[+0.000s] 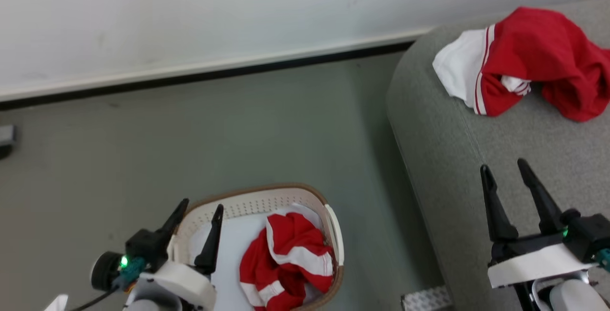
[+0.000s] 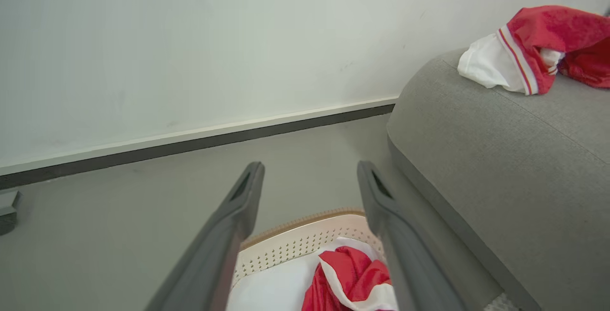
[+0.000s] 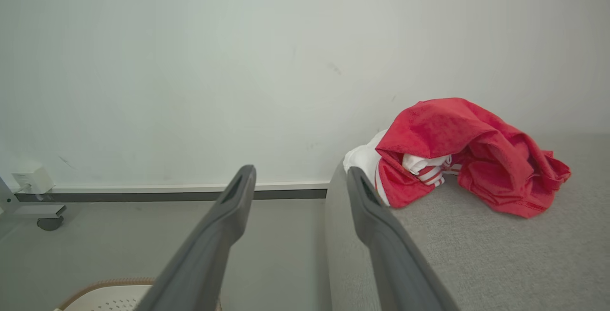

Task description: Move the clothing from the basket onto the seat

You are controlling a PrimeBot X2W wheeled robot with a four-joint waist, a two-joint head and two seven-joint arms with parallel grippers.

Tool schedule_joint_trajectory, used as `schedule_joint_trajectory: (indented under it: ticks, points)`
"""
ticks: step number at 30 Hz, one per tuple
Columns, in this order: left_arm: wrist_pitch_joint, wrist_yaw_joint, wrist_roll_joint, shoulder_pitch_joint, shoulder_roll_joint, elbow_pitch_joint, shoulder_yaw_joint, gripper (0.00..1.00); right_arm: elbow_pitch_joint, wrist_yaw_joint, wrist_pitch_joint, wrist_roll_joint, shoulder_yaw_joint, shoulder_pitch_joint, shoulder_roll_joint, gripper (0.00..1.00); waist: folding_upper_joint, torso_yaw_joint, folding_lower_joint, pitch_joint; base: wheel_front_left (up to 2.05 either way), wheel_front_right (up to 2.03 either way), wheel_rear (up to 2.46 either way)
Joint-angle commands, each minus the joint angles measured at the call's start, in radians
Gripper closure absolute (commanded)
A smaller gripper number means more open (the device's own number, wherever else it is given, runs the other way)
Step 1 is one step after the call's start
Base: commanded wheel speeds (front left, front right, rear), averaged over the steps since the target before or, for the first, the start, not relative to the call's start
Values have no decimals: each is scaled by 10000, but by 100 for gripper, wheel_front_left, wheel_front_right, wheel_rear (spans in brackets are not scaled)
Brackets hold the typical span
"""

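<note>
A crumpled red and white jersey (image 1: 529, 58) lies on the grey sofa seat (image 1: 476, 149) at the upper right; it is also on the seat in the left wrist view (image 2: 538, 49) and the right wrist view (image 3: 457, 154). Another red and white garment (image 1: 286, 263) sits in the cream basket (image 1: 267, 201) on the floor, at its right side over a pale liner cloth (image 1: 233, 239). My left gripper (image 1: 201, 210) hangs open above the basket's left part, holding nothing. Over the sofa's front part my right gripper (image 1: 504, 167) stands open and empty.
Grey floor (image 1: 190, 139) stretches between the basket and the white wall with its dark skirting (image 1: 214, 75). A dark object (image 1: 5, 140) sits at the far left edge. A caster and a white box (image 3: 33, 182) show near the wall in the right wrist view.
</note>
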Motion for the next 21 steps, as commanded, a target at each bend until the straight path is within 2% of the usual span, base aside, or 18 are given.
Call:
schedule_joint_trajectory:
  ticks: [1,7,12,21]
  points:
    - [-1,3,14,-404,265,433,-272,0,-90,-22,0,-117,-73,-306,24,0,0,-423,-2,783,0,0,0]
    - [-1,-1,-275,-1608,865,1660,-1446,0,-379,-22,1,-170,-222,-985,267,0,0,-790,-2,2008,0,0,0]
    - [80,-2,-683,-2683,1250,3109,-2939,0,-659,-22,0,-181,-481,-1403,528,0,0,-1063,-2,2901,0,0,0]
    - [1338,-2,-2278,-4453,1639,4914,-5839,0,-1100,-22,1,-171,-550,-1890,865,0,0,-1521,-2,4145,0,0,0]
